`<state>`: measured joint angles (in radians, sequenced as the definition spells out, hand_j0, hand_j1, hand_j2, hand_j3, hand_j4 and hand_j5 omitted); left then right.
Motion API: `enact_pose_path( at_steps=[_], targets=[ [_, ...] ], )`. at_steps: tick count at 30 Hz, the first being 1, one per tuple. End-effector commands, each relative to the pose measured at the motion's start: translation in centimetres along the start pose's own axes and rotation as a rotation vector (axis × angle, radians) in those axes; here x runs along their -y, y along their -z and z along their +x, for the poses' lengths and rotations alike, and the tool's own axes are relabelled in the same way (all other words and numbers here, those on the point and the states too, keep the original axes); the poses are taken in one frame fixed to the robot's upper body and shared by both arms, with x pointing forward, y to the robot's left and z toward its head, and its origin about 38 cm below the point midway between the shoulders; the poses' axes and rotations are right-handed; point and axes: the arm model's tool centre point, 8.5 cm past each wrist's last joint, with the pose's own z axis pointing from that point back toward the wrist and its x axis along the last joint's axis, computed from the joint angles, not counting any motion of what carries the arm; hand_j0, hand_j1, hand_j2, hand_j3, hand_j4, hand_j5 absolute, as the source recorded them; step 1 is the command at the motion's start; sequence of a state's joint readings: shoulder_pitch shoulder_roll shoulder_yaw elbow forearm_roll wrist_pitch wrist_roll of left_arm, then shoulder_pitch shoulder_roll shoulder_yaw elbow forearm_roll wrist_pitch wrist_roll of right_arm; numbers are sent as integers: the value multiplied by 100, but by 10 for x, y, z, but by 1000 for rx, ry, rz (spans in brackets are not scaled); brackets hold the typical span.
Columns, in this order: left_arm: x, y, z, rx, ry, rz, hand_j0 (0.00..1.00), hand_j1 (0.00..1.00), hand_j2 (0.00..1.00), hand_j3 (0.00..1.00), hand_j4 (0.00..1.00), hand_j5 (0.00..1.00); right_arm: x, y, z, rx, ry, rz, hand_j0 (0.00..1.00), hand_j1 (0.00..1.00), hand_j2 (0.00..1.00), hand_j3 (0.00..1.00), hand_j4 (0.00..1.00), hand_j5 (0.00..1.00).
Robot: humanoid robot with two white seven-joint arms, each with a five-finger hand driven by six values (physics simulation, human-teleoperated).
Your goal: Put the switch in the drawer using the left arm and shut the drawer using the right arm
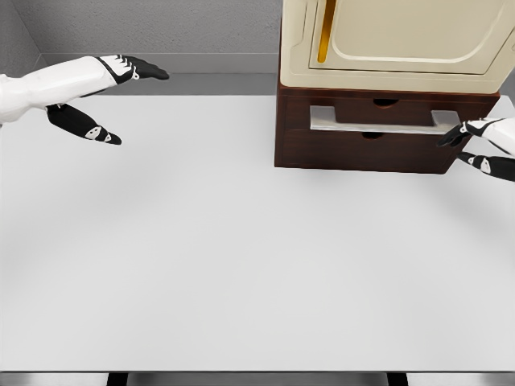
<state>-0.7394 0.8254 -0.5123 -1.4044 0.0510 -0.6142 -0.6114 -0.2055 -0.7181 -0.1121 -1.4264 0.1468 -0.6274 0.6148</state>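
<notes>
- Left hand (100,96) at table's (201,265) far left, fingers spread, holding nothing.
- Right hand (483,149) just beside drawer (374,121) handle's right end, fingers apart.
- Switch: not visible; drawer looks nearly closed.

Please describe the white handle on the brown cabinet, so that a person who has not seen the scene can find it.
On the white table, at its far right, stands a dark brown drawer cabinet. Across its front runs a flat white handle, the only pale bar on the dark wood, near the right hand.
</notes>
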Motion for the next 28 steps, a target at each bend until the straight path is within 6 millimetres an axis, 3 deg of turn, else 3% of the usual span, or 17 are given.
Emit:
enact_pose_path(
  at_steps=[1,5,11,13,15,17,20,21,26,28],
  targets=[
    [-1,-1,0,0,-5,6,100,100,100,100,100,100,4,-5,-7,-43,-6,1,60,60,60,60,60,60],
    [-1,0,0,0,-6,4,100,100,100,100,100,100,1,-22,-27,-106,36,-17,60,60,60,60,60,60],
    [-1,0,0,0,-5,5,100,100,100,100,100,100,-7,-65,-53,-225,90,-49,75,75,75,75,75,75],
    [-1,0,0,0,-5,5,100,100,100,100,100,100,-25,-76,-52,-246,98,15,100,100,100,100,100,100],
    [-1,0,0,0,-5,5,100,100,100,100,100,100,-31,-73,-29,-192,44,90,100,100,100,100,100,100],
    [2,-1,-1,-3,-13,-1,100,100,100,100,100,100,-40,-51,0,-91,1,155,100,100,100,100,100,100],
    [19,5,2,16,-37,-23,100,100,100,100,100,100,-11,-54,19,-59,-96,143,100,100,100,100,100,100],
    [36,6,1,15,-68,-47,100,100,100,100,100,100,-4,-54,25,-46,-115,129,100,100,100,100,100,100],
    [48,6,0,15,-92,-61,100,100,100,100,100,100,-42,-43,49,28,-110,242,100,100,100,100,100,100],
    [49,6,-1,14,-94,-60,100,100,100,100,100,100,-47,-38,54,50,-112,260,100,100,100,100,100,100]
  ],
)
